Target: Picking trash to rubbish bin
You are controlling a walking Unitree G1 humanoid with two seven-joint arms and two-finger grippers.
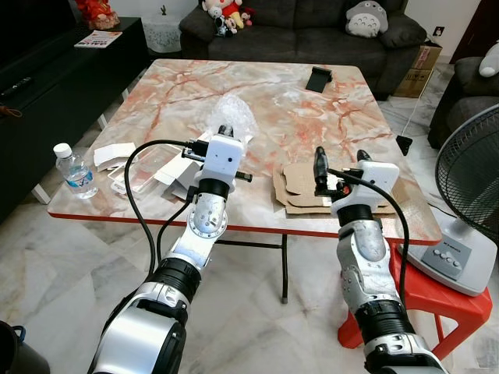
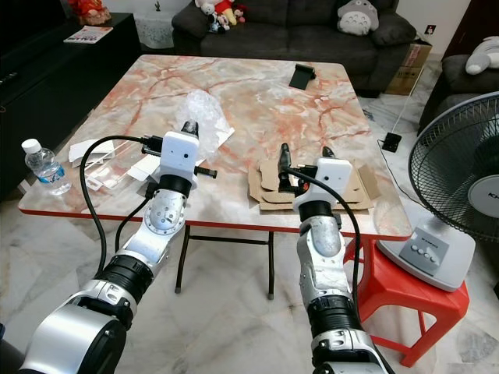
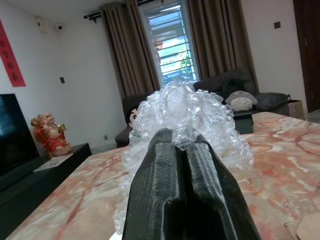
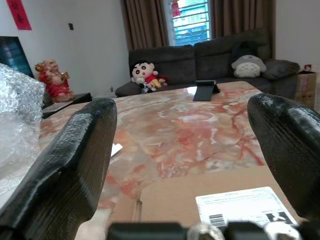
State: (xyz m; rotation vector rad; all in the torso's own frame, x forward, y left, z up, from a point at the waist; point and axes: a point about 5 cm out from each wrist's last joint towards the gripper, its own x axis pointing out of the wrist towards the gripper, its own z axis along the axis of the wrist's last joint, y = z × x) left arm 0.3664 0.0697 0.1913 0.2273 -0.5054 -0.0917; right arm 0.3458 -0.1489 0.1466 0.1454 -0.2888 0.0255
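Left gripper [image 3: 184, 150], lower centre of frame: two black ribbed fingers [image 3: 160, 185] pressed together, tips against a crumpled mass of bubble wrap [image 3: 187, 120] at centre. The wrap is held above a marble table [image 3: 280, 165] with red veining that spans the lower frame. Background: dark sofa [image 3: 250, 100] with a grey plush toy [image 3: 241, 101] at right, brown curtains [image 3: 132, 50] around a bright window [image 3: 170, 40] at top centre, a red figurine [image 3: 47, 134] at left.

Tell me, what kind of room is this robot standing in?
Most likely a home living room: a dark sofa with plush toys stands behind a marble-patterned table, and a standing fan is beside it.
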